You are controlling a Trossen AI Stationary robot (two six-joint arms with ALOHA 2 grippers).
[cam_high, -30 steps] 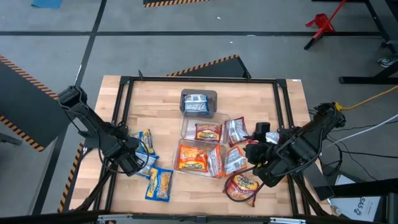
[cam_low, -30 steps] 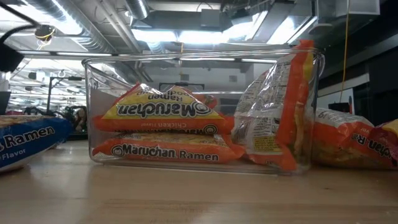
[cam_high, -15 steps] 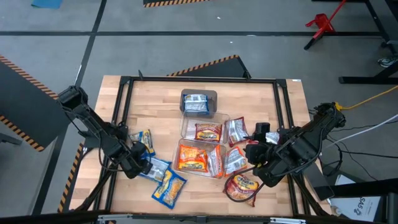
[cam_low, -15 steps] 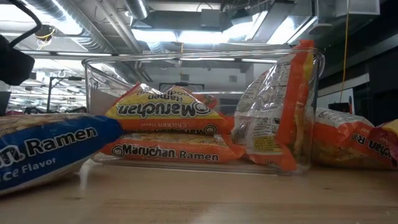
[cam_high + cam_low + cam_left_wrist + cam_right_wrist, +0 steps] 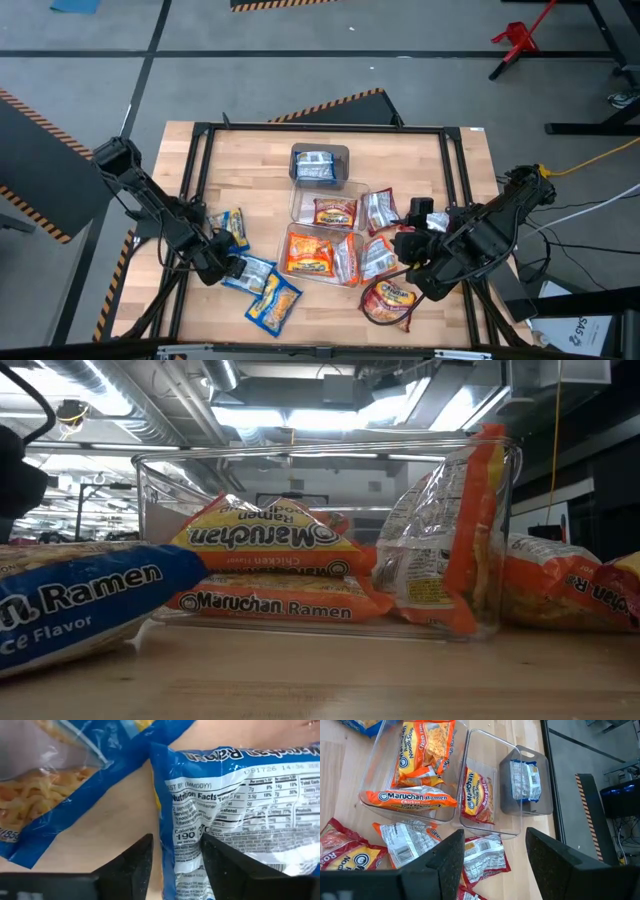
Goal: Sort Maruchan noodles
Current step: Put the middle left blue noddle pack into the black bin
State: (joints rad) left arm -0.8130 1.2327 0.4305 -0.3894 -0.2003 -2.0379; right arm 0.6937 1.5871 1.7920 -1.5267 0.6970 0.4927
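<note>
My left fingers [image 5: 172, 865] straddle one edge of a blue packet [image 5: 240, 810] lying flat on the desk [image 5: 260, 160]; I cannot tell if they grip it. Farther off, my right fingers [image 5: 492, 857] hang parted and empty above loose packets beside the clear bins [image 5: 517, 827].

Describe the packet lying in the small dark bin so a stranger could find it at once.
Start from the three bins mid-table. The farthest from the arms' bases is the small dark bin. The packet inside is blue and silver, alone there; the two clear bins hold red and orange ones.
</note>
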